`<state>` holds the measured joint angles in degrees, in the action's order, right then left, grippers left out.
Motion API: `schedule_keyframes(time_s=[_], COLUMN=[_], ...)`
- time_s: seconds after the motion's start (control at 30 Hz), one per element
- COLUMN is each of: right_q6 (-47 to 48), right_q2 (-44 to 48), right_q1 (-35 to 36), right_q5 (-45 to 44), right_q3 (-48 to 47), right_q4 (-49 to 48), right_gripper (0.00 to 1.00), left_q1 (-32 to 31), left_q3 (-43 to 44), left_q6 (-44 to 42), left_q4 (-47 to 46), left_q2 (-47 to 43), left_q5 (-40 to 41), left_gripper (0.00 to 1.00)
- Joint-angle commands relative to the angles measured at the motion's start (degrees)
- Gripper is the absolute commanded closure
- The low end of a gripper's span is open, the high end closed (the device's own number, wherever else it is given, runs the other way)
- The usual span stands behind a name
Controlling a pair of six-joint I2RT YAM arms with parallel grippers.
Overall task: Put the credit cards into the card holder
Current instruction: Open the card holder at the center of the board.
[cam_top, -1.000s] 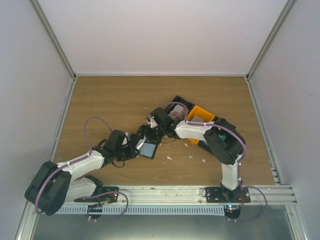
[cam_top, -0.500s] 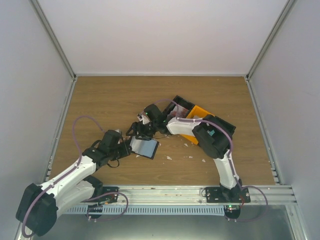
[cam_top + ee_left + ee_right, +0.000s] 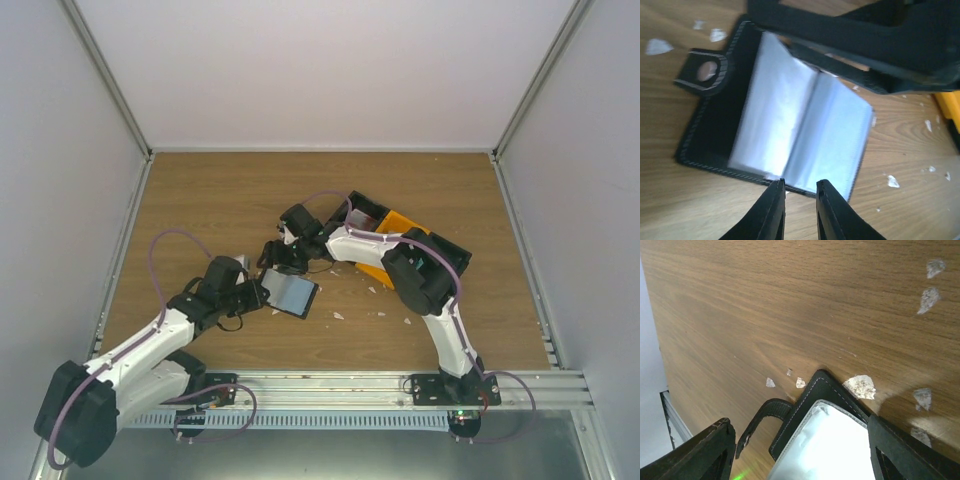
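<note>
The card holder [image 3: 291, 294] lies open on the table, with a black cover and pale blue-grey pockets. It shows in the left wrist view [image 3: 800, 135] with its snap tab [image 3: 705, 75], and in the right wrist view [image 3: 830, 440]. My left gripper [image 3: 799, 186] sits at the holder's near edge, its jaws a narrow gap apart with bare wood between them. My right gripper [image 3: 281, 256] hovers over the holder's far edge, its jaws wide apart and empty, and shows in its own wrist view [image 3: 802, 450]. No credit card shows clearly; the right arm covers the trays.
A black tray [image 3: 362, 206] and an orange tray [image 3: 398, 224] stand behind the right arm. Small white scraps [image 3: 859, 385] lie on the wood around the holder. The enclosure walls close in the table on three sides.
My right gripper has moved left, away from the trays and over the holder's far edge. My left arm has risen a little. The holder now lies spread wider.
</note>
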<state>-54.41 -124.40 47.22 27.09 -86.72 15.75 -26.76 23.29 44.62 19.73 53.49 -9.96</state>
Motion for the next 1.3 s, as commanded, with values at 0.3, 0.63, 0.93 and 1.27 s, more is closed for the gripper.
schedule_keyframes(time_s=[0.3, 0.63, 0.93, 1.27], right_q6=[5.2, 13.7, 16.8, 15.9], right_q2=[7.9, 21.2, 28.0, 33.2], right_q1=[-0.9, -0.6, 0.1, -1.4], right_q5=[-7.7, -13.6, -17.1, -26.2], right_q3=[0.5, 9.5, 20.5, 22.7], right_q4=[5.8, 8.4, 13.4, 17.7], right_gripper=[0.31, 0.29, 0.3, 0.35], left_q1=[2.1, 3.1, 3.2, 1.5], left_q3=[0.9, 3.7, 5.6, 3.1], left_q6=[-4.8, -7.0, -8.0, -5.7], left_q4=[-11.7, -7.7, -2.9, -1.0], left_q2=[10.8, 16.6, 20.8, 21.2], left_q5=[-1.6, 6.7, 11.0, 4.8], left_gripper=[0.78, 0.73, 0.72, 0.88])
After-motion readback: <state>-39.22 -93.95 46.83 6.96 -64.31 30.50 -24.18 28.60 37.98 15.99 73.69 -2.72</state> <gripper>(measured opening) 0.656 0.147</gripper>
